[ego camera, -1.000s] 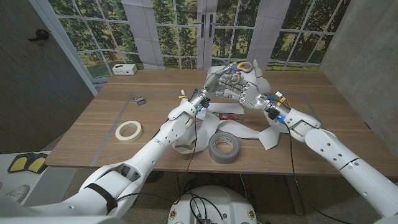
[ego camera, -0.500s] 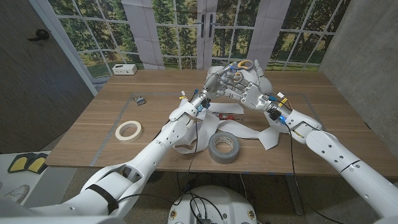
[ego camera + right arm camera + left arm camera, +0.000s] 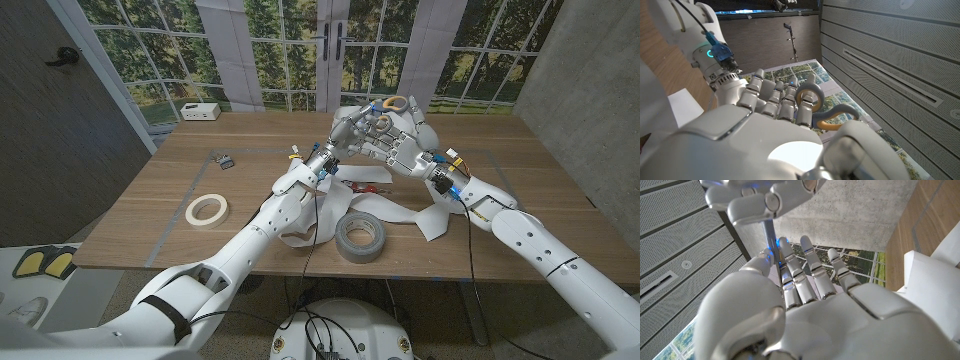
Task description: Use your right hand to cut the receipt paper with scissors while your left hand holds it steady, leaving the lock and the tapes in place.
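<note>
Wooden worktop (image 3: 180, 190) carries curling white receipt paper (image 3: 420, 215); left hand grips grey-and-yellow-handled scissors (image 3: 393, 104) — right hand's fingers' state unclear; no legible writing.

Your left hand grips the grey-and-yellow scissors (image 3: 393, 104), raised. The white receipt paper (image 3: 400, 213) trails across the table beneath both hands, curling. Your right hand meets it just beside the left.

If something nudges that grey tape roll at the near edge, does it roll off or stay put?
Likely stays put. The grey tape roll lies flat on its side on the table, hole up, so it should slide rather than roll. It looks thick and wide, so probably fairly heavy for its size. It overlaps the loose receipt paper, which may drag along.
</note>
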You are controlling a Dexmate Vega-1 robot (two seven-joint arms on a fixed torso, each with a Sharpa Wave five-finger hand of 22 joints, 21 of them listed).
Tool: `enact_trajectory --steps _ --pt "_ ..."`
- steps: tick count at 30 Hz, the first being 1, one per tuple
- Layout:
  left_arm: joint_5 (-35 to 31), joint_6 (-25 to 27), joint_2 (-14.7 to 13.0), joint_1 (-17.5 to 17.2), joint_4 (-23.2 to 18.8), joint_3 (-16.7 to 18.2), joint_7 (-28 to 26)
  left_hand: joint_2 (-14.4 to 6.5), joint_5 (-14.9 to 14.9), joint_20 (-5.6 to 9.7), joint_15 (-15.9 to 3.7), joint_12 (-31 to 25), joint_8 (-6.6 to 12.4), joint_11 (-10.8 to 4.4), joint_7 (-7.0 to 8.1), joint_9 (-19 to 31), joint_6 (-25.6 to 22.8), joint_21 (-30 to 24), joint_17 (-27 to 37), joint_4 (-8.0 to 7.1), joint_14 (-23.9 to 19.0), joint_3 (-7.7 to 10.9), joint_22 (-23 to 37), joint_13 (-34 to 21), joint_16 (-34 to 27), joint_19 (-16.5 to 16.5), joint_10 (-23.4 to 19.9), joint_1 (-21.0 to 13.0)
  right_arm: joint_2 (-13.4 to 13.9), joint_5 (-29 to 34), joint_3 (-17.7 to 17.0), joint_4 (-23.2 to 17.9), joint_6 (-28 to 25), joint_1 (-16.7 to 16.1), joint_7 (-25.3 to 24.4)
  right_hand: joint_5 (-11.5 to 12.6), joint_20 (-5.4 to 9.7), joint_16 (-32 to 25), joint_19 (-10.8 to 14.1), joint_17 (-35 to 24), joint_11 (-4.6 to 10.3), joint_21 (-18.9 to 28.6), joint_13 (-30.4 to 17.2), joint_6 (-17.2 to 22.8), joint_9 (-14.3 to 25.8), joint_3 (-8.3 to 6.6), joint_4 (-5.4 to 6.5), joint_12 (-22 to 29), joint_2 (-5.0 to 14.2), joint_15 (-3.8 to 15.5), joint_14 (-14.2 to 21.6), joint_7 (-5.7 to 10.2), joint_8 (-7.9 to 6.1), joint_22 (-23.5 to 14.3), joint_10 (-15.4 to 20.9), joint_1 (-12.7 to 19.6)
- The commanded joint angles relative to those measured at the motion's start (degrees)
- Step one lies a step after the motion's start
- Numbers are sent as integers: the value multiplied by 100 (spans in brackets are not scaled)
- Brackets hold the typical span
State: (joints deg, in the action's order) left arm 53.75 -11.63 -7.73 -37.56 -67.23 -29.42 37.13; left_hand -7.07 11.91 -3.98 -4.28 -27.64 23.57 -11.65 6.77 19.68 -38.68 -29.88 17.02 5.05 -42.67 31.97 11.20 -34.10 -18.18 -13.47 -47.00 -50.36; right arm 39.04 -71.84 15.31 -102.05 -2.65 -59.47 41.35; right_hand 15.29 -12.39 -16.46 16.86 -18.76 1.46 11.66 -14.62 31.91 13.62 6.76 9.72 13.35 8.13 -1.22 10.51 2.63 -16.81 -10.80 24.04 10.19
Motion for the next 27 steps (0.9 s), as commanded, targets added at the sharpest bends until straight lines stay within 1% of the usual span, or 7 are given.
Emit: enact_trajectory --steps 1,10,11,14,17,21,27 --pt "35 22 0 -24 -28 9 13 -310 46 4 -909 9 7 -29 478 16 -473 -9 4 -39 42 27 11 -12 7 19 -22 -357 -56 -188 -64 -105 -109 -138 -241 40 23 -28 25 -25 7 32 -6 107 -16 21 80 54 180 30 31 -6 9 -23 111 -189" --pt "-12 -91 35 24 59 9 51 -308 59 13 -910 39 3 -31 481 7 -475 -9 1 -61 44 18 7 -21 16 20 -18 -345 -54 -189 -92 -141 -142 -160 -342 92 107 -38 -11 -68 78 47 3 217 -71 -140 114 57 376 136 -13 39 37 -36 186 -475" --pt "-12 -85 36 31 68 7 54 -308 60 12 -908 42 3 -31 481 6 -476 -8 1 -63 44 17 7 -22 17 21 -19 -343 -35 -115 -92 -150 -104 -158 -357 122 133 -37 -22 -63 75 53 -2 236 -102 -509 -30 41 409 140 -32 46 59 -28 168 -251" --pt "-18 -84 40 40 82 7 50 -305 63 11 -909 50 3 -31 482 3 -481 -8 2 -64 43 12 6 -25 17 22 -20 -344 -44 -183 -92 -135 -158 -147 -338 124 144 -29 -37 -59 97 56 -5 187 -129 -920 -97 21 415 155 -66 41 112 -22 144 -15" --pt "-23 -86 46 63 118 3 78 -306 65 10 -904 56 2 -32 481 2 -479 -8 1 -69 45 10 5 -28 19 23 -23 -341 -45 -180 -82 -109 -165 -128 -306 50 170 -19 -37 -36 34 69 -28 186 -162 -1696 -245 2 403 139 -90 34 172 -12 112 489" --pt "-23 -61 51 81 138 0 81 -304 69 13 -906 67 -3 -32 482 -3 -474 -7 1 -74 47 5 4 -33 22 24 -28 -340 -68 -211 -86 -98 -179 -135 -330 -33 178 -5 -15 2 6 78 -39 187 -175 -2085 -420 -4 341 116 -88 19 213 -3 108 815" --pt "-18 14 35 148 194 -11 159 -303 71 11 -919 80 -1 -32 484 -3 -478 -7 10 -65 37 -5 4 -40 13 26 -38 -353 -33 -136 -101 -143 -166 -157 -458 -29 139 21 86 84 -43 107 -42 238 -187 -2394 -807 6 150 38 -47 -28 244 6 169 1244"
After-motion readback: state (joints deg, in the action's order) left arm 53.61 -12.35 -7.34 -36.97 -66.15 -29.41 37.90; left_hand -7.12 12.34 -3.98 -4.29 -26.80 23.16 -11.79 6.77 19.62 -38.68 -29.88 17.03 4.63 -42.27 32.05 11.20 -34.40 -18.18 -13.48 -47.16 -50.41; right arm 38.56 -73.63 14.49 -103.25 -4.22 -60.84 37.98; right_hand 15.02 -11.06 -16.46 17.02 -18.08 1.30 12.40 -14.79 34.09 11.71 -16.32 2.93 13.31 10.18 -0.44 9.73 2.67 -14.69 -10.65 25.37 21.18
